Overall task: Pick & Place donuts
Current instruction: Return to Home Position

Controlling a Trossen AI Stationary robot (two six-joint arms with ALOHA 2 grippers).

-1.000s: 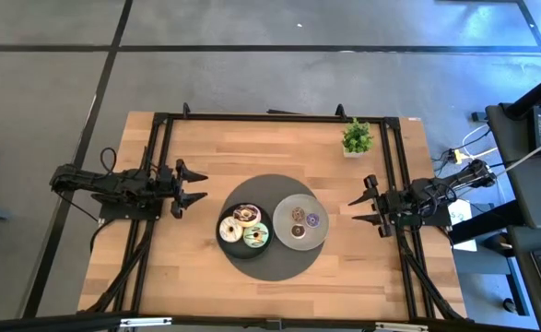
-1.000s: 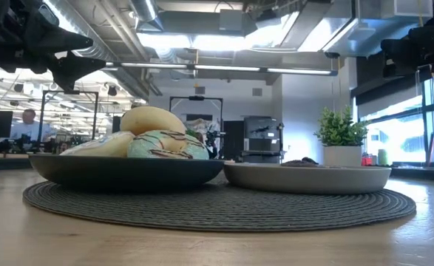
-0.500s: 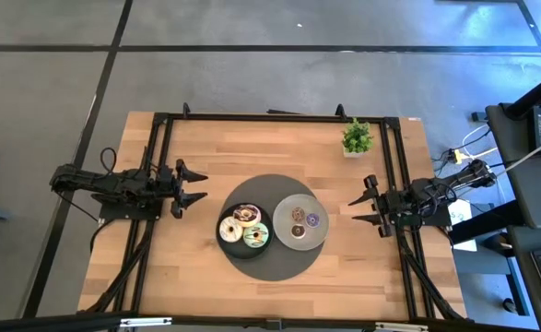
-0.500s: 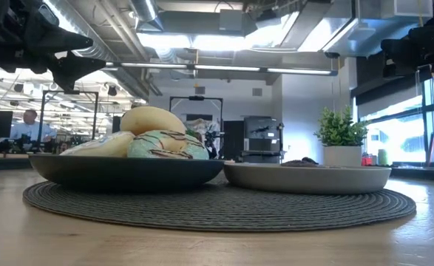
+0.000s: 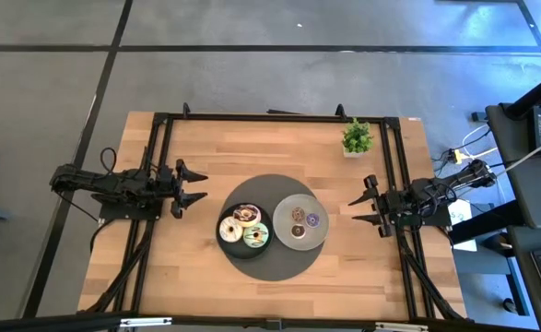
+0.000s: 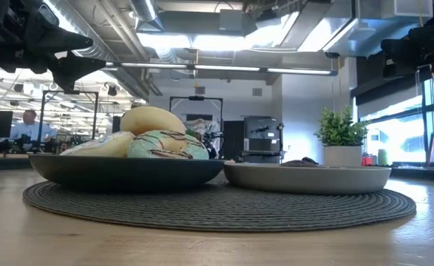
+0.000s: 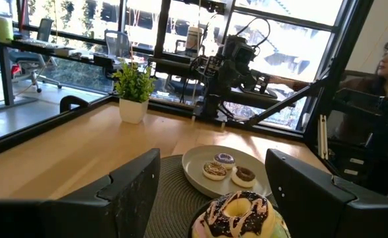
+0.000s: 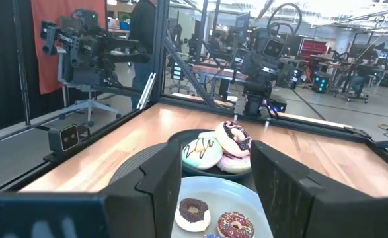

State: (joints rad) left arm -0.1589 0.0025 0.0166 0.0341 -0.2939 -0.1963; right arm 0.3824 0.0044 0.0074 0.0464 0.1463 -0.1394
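Observation:
Three large donuts sit on a dark plate (image 5: 222,240): a chocolate-and-pink one (image 5: 246,215), a cream one (image 5: 230,228) and a green-white one (image 5: 256,236). Three tiny donuts, among them a purple one (image 5: 312,220) and a brown one (image 5: 298,231), lie on a grey plate (image 5: 284,208). Both plates rest on a round dark woven mat (image 5: 268,184). My left gripper (image 5: 194,185) hovers open to the left of the mat, above the table. My right gripper (image 5: 360,210) hovers open to the right of it. In the low view the large donuts (image 6: 151,133) stand heaped above the dark plate's rim.
A small potted plant (image 5: 357,138) stands near the table's far right corner. A black frame (image 5: 270,117) runs along the table's far edge and sides. Bare wood lies on the near side of the mat (image 5: 270,295). A person (image 7: 385,125) sits beyond the near edge, toward the right.

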